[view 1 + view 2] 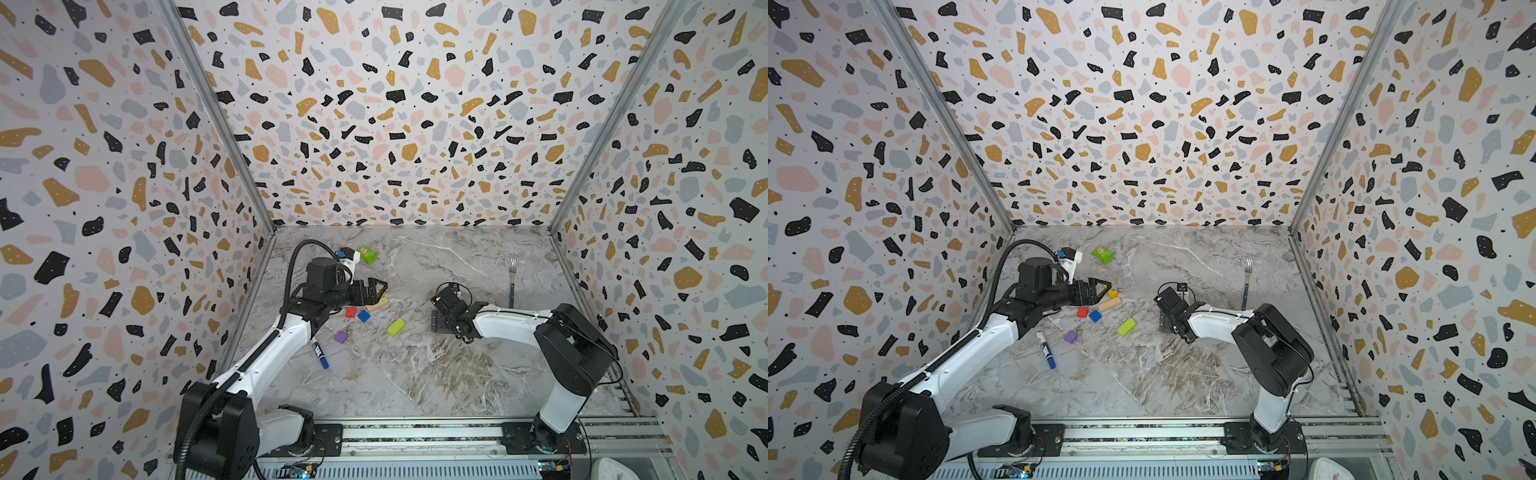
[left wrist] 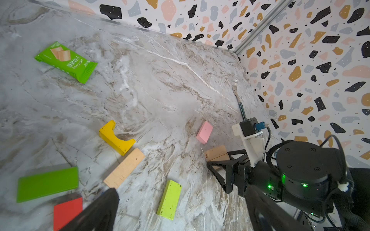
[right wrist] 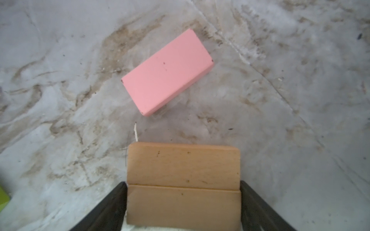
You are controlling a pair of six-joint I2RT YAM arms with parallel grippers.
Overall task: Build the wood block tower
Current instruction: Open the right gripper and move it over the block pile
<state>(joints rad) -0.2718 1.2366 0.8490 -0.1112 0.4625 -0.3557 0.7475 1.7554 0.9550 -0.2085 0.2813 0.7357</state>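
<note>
Foundation step: right gripper (image 3: 183, 186) clamps two tan bars (image 3: 183, 166) side by side; left gripper (image 1: 374, 290) wide, empty, over left blocks (image 1: 351, 312). Next likely needs release, then pink bar (image 3: 167, 73).

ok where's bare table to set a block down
Widest: near table, between marker pen and right arm. Also far middle, between green packet and fork. Crowded: red cube, blue cube by left gripper; tan bars in right gripper.
</note>
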